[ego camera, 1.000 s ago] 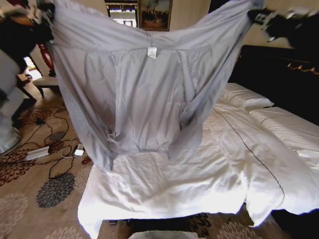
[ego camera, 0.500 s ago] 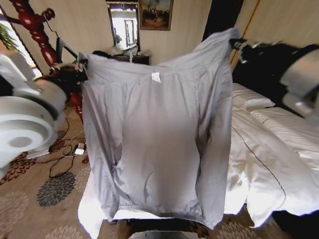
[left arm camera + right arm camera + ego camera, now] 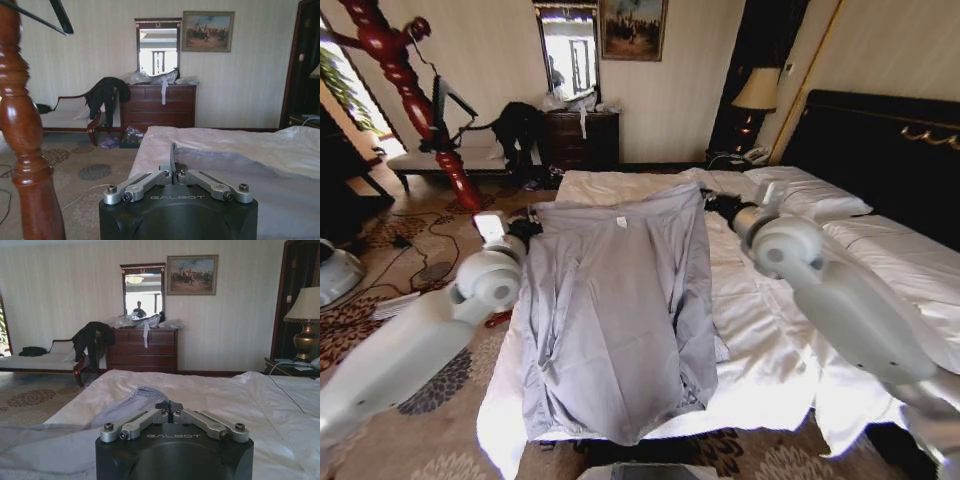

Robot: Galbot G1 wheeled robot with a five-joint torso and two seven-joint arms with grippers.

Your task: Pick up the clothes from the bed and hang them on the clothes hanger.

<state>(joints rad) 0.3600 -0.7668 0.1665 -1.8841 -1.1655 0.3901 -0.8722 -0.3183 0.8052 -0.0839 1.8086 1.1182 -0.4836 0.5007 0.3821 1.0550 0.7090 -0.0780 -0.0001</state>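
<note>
Both jaws pinch the clothes (image 3: 615,310), now lowered flat onto the bed (image 3: 770,330).

A bedroom: a wide white bed (image 3: 790,330) with pillows (image 3: 815,195), a dresser (image 3: 145,350), a mirror (image 3: 142,290), a bedside lamp (image 3: 305,322).

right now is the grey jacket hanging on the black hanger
No, the grey jacket lies spread flat on the bed, while the black hanger hangs bare beside the wooden pole stand.

Silvery-grey jacket (image 3: 620,310) lies spread flat on the white bed (image 3: 770,350), collar toward the dresser, hem at the near side edge.
</note>
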